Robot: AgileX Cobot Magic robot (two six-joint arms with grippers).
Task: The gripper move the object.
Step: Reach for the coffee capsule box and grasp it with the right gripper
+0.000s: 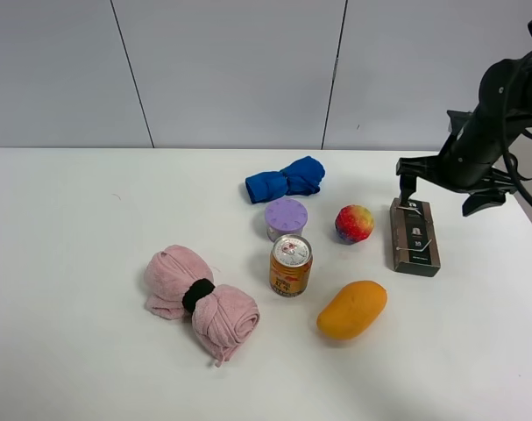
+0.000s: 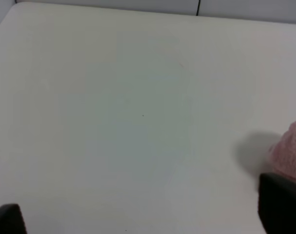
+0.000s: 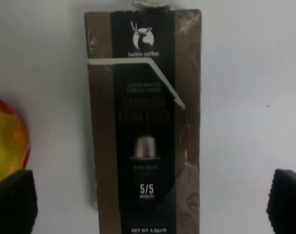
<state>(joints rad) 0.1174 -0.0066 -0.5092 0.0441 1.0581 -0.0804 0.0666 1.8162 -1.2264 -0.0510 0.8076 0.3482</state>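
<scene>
My black right gripper, fingers spread wide and holding nothing, hangs over the flat dark-brown rectangular coffee box, which lies on the white table just beside the multicoloured ball. As I judge it, the grasp and the move both remain.

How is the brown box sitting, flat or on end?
Flat: the box lies on its broad side on the table, printed top facing up, its label readable in the right wrist view.

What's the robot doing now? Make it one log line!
right gripper: open, over brown box | brown box: lying flat, not gripped | left gripper: open, holds nothing
</scene>
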